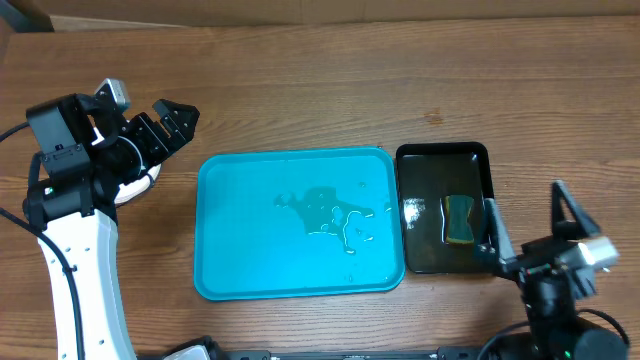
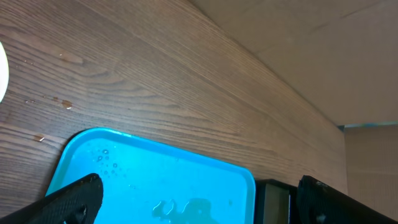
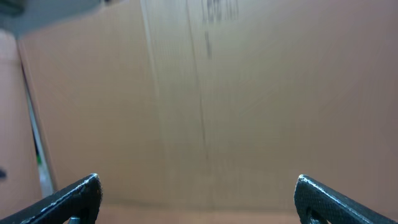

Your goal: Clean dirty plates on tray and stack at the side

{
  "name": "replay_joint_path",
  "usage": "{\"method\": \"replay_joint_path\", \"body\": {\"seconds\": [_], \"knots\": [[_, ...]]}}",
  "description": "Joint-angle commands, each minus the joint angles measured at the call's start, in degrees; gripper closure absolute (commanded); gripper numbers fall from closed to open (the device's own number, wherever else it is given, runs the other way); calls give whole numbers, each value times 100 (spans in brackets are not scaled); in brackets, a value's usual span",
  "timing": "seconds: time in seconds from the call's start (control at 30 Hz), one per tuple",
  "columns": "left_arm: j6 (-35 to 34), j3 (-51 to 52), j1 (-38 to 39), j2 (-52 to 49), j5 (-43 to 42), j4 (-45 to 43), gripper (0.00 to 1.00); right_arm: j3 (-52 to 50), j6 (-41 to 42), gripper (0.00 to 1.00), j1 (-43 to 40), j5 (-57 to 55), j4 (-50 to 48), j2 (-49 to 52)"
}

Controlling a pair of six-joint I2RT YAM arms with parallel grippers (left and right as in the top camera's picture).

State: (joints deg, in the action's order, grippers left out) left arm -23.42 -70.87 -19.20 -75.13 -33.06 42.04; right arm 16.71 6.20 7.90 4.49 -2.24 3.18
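— Where is the tray?
— The tray lies flat in the middle of the table, its long side running left to right. It is turquoise plastic with rounded corners and a raised rim.
— What state is it in?
— Wet. A shallow puddle sits a little right of its centre, with small drops around it.
— And the plates?
— Only a curved white edge of the plates shows, on the table just left of the tray and apart from it; the rest is covered from above. It is probably a stack, but I cannot tell how many.
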Motion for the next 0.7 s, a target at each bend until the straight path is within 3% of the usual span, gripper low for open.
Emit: {"method": "replay_joint_path", "body": {"seconds": [0.0, 0.13, 0.37, 0.67], "knots": [[136, -81, 22, -17, -103, -4, 0, -415, 44, 0, -76, 114, -208, -267], [136, -81, 22, -17, -103, -4, 0, -894, 114, 0, -232, 116, -640, -302], [136, -81, 22, -17, -103, -4, 0, -1611, 151, 0, -258, 118, -590, -302], [136, -81, 22, -17, -103, -4, 0, -1626, 125, 0, -310, 13, 702, -302]]}}
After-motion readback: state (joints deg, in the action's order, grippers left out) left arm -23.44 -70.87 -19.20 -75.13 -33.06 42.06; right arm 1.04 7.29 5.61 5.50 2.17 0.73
